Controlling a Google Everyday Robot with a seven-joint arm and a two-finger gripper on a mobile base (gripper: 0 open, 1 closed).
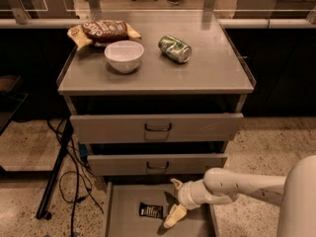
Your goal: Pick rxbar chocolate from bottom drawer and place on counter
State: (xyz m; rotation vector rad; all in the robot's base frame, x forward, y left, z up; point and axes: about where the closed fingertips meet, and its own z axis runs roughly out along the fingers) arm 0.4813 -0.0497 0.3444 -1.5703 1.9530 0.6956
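Note:
The rxbar chocolate [150, 211], a small flat black wrapper with white lettering, lies on the floor of the open bottom drawer [126, 206]. My gripper [175, 199] reaches in from the right on a white arm and hangs over the drawer, just right of the bar and apart from it. One cream fingertip [174, 216] points down near the drawer floor, the other [176, 183] points up towards the middle drawer, so the gripper is open and empty. The counter [207, 73] is the grey cabinet top above.
On the counter stand a white bowl [124, 55], a green can [175, 49] on its side and a brown snack bag [103, 31]. The two upper drawers [157, 127] are shut or nearly so. Cables and a stand leg [57, 172] lie on the floor at the left.

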